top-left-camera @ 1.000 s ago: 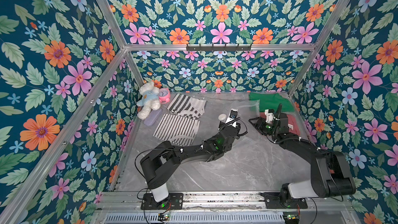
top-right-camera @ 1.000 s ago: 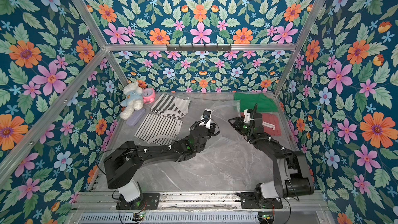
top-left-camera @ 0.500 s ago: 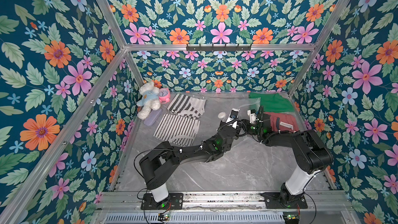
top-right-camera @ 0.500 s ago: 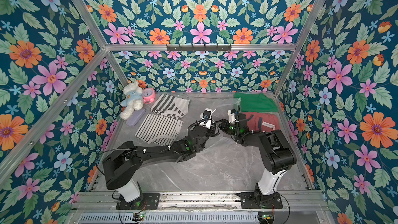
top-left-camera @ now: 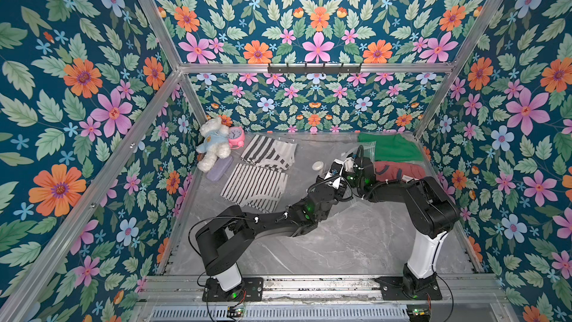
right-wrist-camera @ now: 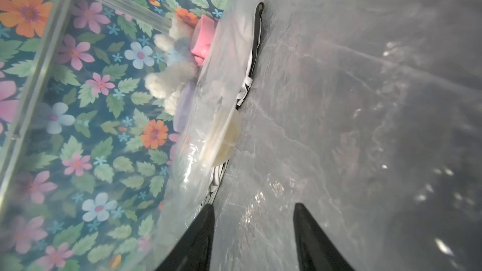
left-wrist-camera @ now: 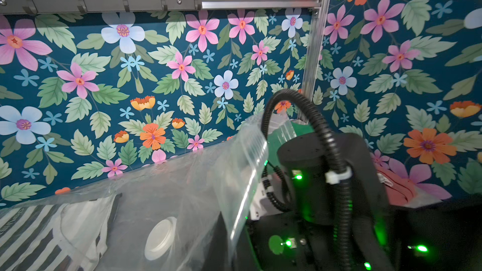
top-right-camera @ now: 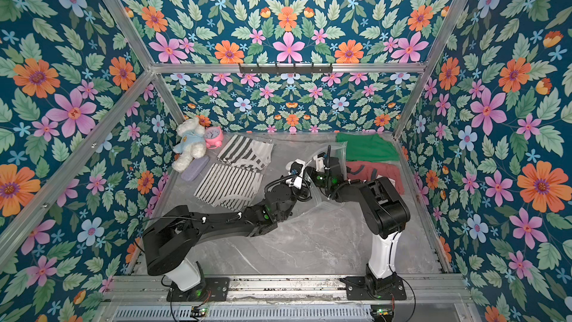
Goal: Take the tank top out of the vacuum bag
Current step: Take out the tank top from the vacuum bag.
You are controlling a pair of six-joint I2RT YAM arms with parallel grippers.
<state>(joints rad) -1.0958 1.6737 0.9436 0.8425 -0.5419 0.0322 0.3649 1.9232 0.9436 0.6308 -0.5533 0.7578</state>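
Biggest thing here is the vacuum bag (top-left-camera: 309, 150): clear crinkly film spread over the back of the table (top-left-camera: 340, 243). Its long axis runs side to side, with the mouth over by the right arm and the closed end toward the corner with the plush toy (top-left-camera: 213, 144).

The tank top (top-left-camera: 267, 153), black-and-white striped, looks to be lying flat under the film at that closed end. A second striped piece (top-left-camera: 253, 187) sits just beside it, nearer the front. Can't tell if that one's in the bag too.

The left gripper (top-left-camera: 336, 168) is pressed together and, as far as I can tell, pinching the zip-seal strip (left-wrist-camera: 250, 178) so the mouth stands up.

The right gripper (right-wrist-camera: 254, 204) is inside the bag, jaws spread apart with nothing between them. In its wrist view the tank top's edge is straight ahead, just past the white valve cap (right-wrist-camera: 224, 136).

So I'd say the right arm is the nearer one, and the next move is a straight reach deeper along the bag's length.
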